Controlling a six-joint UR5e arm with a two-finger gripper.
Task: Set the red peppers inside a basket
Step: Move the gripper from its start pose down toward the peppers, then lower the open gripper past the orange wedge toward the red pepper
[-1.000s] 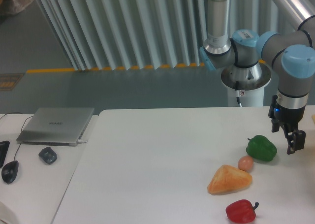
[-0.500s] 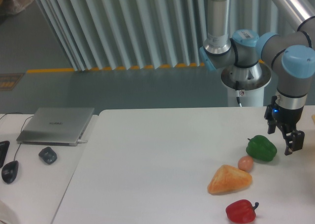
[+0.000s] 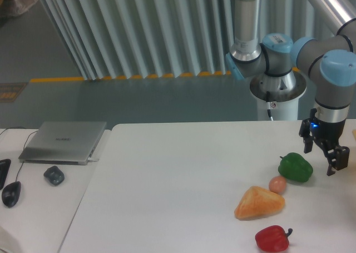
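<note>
while the arm reaches down at the far right of the white bench (image 3: 178, 175), we see its tool (image 3: 324, 157) hanging just to the right of the green pepper (image 3: 295, 167), near it but not touching. the two fingers (image 3: 337, 158) point downward with an open gap between them, and they hold nothing.

we find the red pepper (image 3: 272, 238) at the front edge of the bench, well apart from the tool, lying on its side with its short dark stem pointing right. just behind it lies an orange-tan wedge of bread (image 3: 259, 202), and a small pinkish egg (image 3: 277, 184) sits touching or nearly touching the bread's upper right, just in front of the green pepper.

on the lower grey desk (image 3: 61, 203) to the left we see a closed silver laptop (image 3: 64, 141), a dark grey mouse (image 3: 54, 175) in front of it, and a black mouse (image 3: 11, 193) with a cable nearer the left edge. we cannot make out any basket in this view.
</note>
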